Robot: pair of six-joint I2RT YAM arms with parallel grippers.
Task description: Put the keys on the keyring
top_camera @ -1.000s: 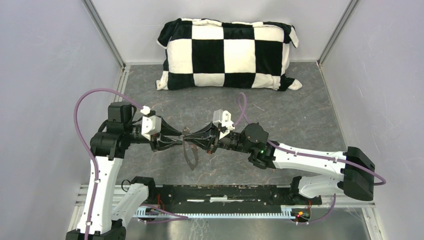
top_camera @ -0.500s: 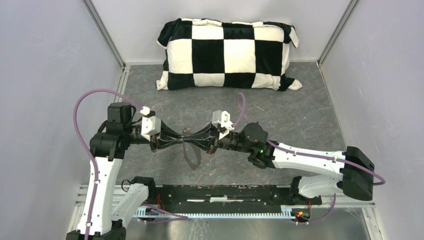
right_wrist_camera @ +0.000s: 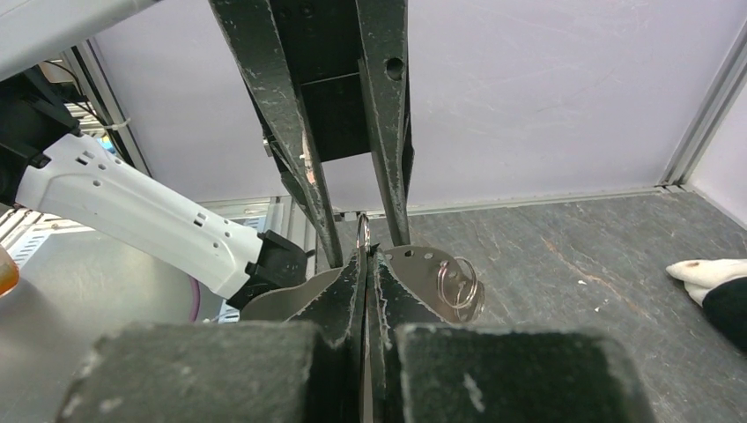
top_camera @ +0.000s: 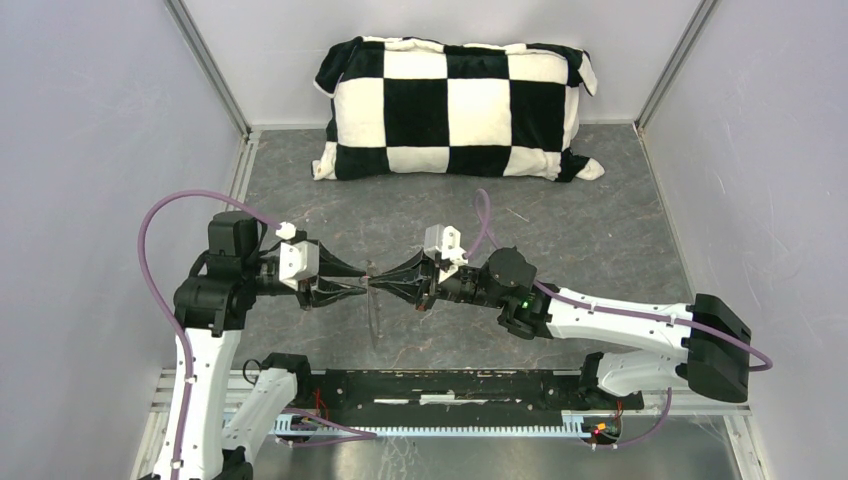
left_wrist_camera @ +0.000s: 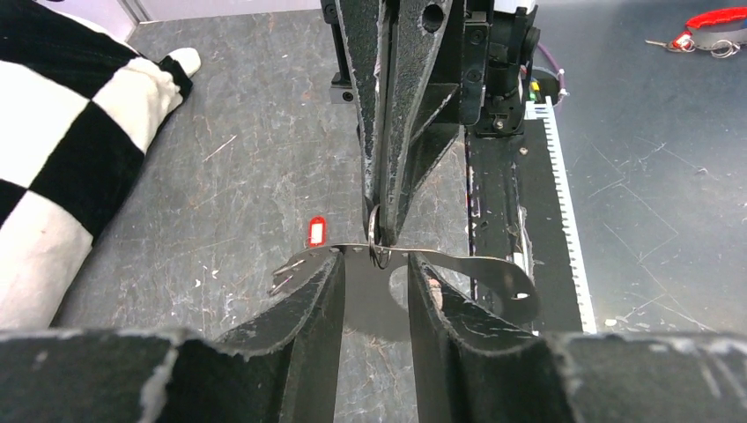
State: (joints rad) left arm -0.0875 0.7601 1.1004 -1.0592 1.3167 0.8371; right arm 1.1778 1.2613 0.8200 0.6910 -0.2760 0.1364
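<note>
Grey flat metal keyring (left_wrist_camera: 458,266) hangs mid-air, pinched steady in my fully closed right gripper (left_wrist_camera: 380,225); left gripper (left_wrist_camera: 374,264) straddles it half-open, grip unclear. Red-tagged plastic key (left_wrist_camera: 317,232) lies on the table (left_wrist_camera: 220,176) nearby, not yet threaded.

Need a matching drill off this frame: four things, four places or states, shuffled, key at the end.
Things:
1. left gripper
2. right gripper
3. red key
4. pillow

Places or states:
A. shut on the keyring
B. black-and-white checks
C. jaws apart
D. lying loose on the table

Pairs: 1-C, 2-A, 3-D, 4-B
</note>
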